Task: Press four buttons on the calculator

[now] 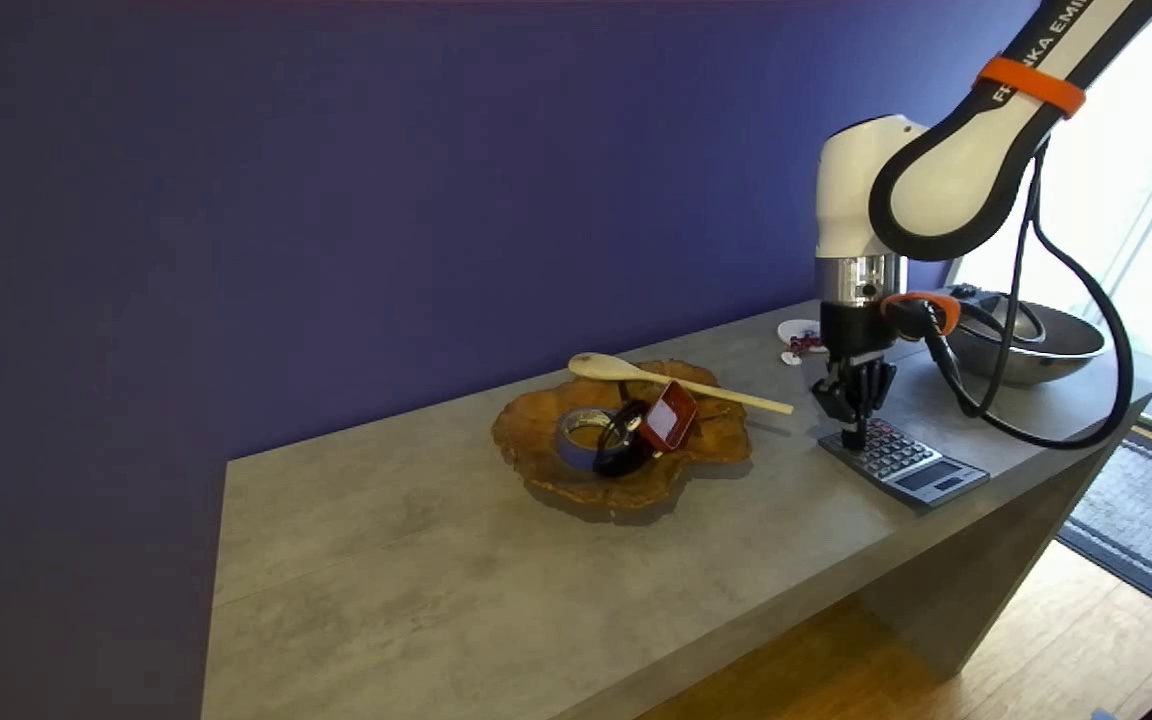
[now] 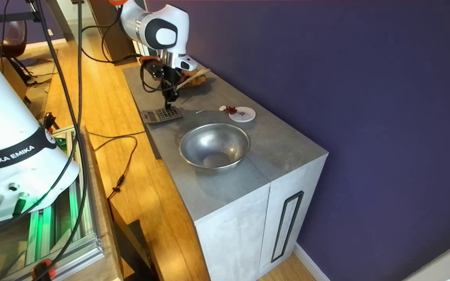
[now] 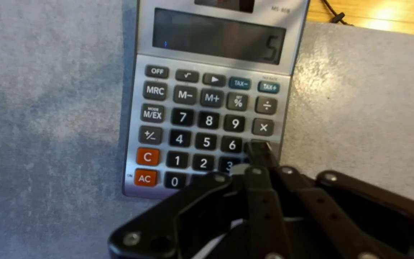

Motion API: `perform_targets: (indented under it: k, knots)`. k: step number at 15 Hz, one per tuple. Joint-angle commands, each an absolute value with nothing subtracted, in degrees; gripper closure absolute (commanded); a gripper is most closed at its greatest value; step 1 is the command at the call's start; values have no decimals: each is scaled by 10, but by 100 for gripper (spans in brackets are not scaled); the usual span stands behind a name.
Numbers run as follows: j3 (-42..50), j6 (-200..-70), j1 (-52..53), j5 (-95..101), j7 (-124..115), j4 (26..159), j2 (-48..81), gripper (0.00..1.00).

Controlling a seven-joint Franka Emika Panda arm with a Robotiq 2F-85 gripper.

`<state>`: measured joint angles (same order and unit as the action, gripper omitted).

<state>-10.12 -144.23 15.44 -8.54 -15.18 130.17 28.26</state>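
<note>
1. The calculator [image 3: 207, 108] lay on the worktop [image 1: 386, 580] near the metal bowl [image 2: 195, 146], its display [image 3: 219, 36] reading 5.
2. The fingers [image 3: 261, 156] were closed together, gripping nothing.
3. Their tips stood over the buttons [image 3: 206, 141], just below ×; contact was unclear.

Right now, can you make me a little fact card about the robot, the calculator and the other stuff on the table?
Gripper: shut, pointing down at the keys
Where it is: in the wrist view, covering the spot just below the × key
Touching a key: can't tell
Calculator: flat on the table
Display: 5
Presses done: can't tell
Metal bowl: on the table
White dish: on the table
Brown wooden slab: holds a roll of tape
Wooden spoon: lying across the slab, handle end sticking out past it
</note>
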Motion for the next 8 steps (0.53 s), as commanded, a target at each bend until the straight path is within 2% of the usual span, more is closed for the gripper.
perform_targets:
  k: [1,8]
  knots:
    - [-88,-1445,165,-72,-166,1287,304,100]
    - [-93,-1442,162,-77,-161,1286,301,100]
